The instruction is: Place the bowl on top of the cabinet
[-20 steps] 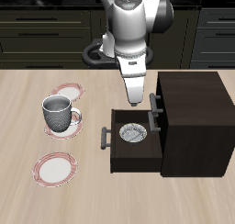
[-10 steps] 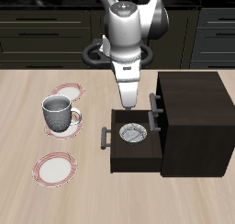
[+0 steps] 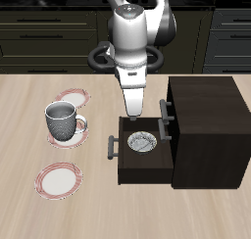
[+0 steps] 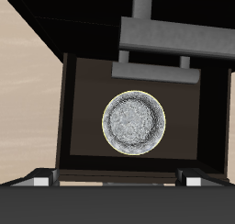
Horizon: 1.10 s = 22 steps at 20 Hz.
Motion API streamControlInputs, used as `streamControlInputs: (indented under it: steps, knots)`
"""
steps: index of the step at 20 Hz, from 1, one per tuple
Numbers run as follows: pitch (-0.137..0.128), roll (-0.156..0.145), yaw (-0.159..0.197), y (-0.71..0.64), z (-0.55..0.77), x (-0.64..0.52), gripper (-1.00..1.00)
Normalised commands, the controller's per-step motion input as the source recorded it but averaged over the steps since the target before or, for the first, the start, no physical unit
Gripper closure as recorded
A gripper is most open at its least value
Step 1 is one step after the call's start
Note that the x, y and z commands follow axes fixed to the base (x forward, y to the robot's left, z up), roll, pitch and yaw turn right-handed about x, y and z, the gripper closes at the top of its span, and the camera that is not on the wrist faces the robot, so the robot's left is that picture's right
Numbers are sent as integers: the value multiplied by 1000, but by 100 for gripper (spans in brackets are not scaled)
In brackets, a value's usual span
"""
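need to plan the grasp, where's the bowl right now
The bowl sits inside the cabinet's pulled-out drawer, below the gripper; the wrist view shows it centred.

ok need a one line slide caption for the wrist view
Wrist camera looking straight down on the speckled bowl lying in the cabinet's open drawer.

Illumination is even and diffuse, without glare. Rendering is sharp and low-resolution. Soft shading darkens the open dark-brown wooden drawer [image 3: 143, 155] interior.
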Motion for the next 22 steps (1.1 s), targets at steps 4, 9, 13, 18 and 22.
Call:
streamControlInputs:
  steps: [4, 9, 13, 18, 22]
  knots:
    - [-21, 8, 6, 87, -198, 93, -100]
    - [7, 11, -16, 117, -181, 51, -100]
    - [31, 28, -3, 202, -277, -123, -100]
    - [7, 8, 10, 94, -216, -100, -100]
    - [17, -32, -7, -79, -238, 24, -100]
